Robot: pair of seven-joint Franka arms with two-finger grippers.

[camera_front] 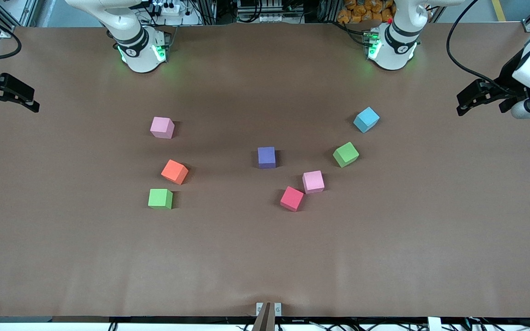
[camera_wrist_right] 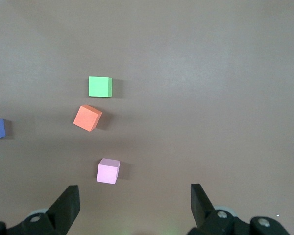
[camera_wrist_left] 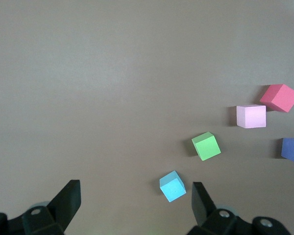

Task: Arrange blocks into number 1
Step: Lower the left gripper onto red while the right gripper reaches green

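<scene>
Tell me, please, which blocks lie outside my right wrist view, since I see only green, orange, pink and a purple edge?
Observer: A red block sits right beside a second pink block, nearer the front camera than the purple block.
Operator: Any others?
Observer: A second green block and a light blue block, toward the left arm's end.
Operator: And the left arm?
Observer: The left end effector hovers open over its end of the table; the right end effector mirrors it.
</scene>
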